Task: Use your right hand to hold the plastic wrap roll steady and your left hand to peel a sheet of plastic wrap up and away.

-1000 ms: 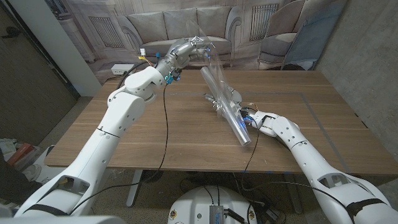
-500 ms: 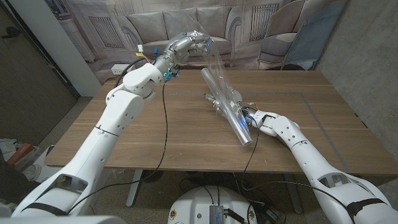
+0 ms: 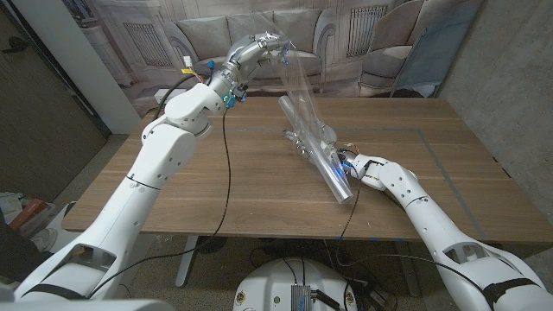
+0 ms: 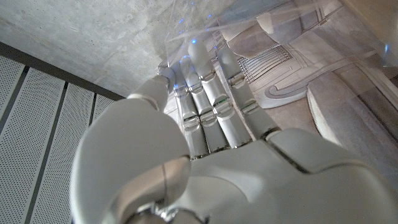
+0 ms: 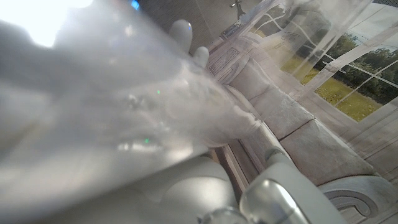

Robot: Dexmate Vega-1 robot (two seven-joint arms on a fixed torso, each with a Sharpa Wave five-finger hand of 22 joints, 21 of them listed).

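Near the robot, the right hand (image 3: 329,145) grips the plastic wrap roll (image 3: 316,149) diagonally above the tabletop (image 3: 259,181). Farther back, the raised left hand (image 3: 270,45) pinches the clear sheet (image 3: 298,78) stretched upward from the roll.

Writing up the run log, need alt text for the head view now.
Left hand holds a clear sheet of plastic wrap raised above the far table edge, while the right hand holds the plastic wrap roll above the wooden table.
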